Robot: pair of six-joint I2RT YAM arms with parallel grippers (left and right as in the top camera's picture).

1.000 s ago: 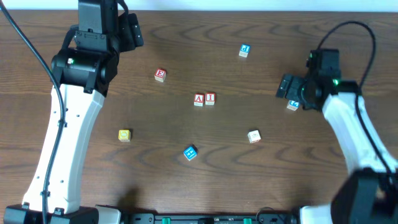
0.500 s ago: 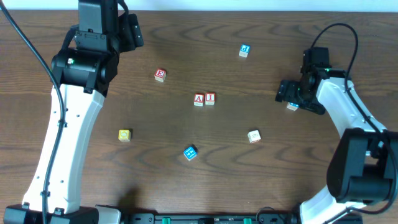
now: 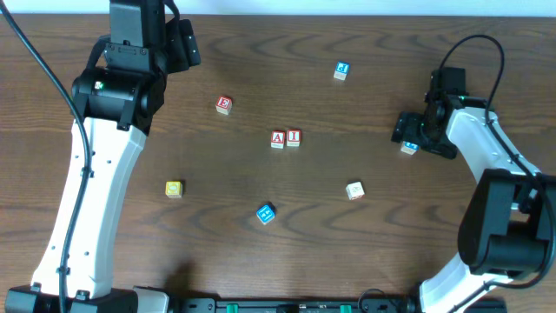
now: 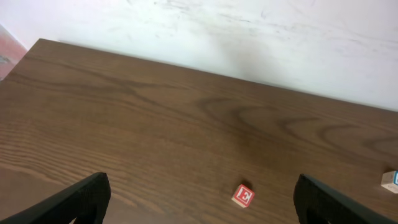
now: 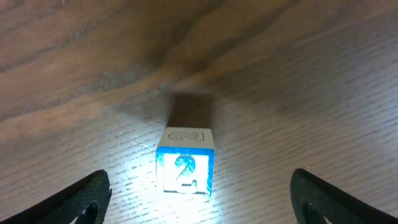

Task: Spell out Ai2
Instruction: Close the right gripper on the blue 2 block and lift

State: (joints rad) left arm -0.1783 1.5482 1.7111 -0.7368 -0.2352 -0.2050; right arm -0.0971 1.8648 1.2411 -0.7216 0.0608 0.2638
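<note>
The right gripper (image 3: pixel 410 139) hangs low over the right side of the table (image 3: pixel 365 261), its jaws spread wide. In the right wrist view its two dark fingers (image 5: pixel 84 199) sit at the bottom corners with the blue "2" block (image 5: pixel 185 169) between them. The block rests on the wood, lit by the wrist light, and touches neither finger. From overhead this same block shows just at the gripper's tip, well to the right of the middle of the table. There the red "A" block (image 3: pixel 277 139) and the red "I" block (image 3: pixel 294 137) stand side by side, touching or nearly so, A on the left. The left gripper (image 4: pixel 202 182) is up at the far left corner, also spread open and holding nothing. Its wrist view looks down on bare wood with a red "E" block (image 4: pixel 243 196) well ahead of the fingers and a pale block with blue print (image 4: pixel 392 180) at the right edge. Overhead, that pale block lies near the far edge, right of centre. A yellow block (image 3: pixel 174 189) lies toward the near left, a blue block (image 3: pixel 266 213) sits tilted near the front centre, and a pale block with orange print (image 3: pixel 354 190) lies to its right.
</note>
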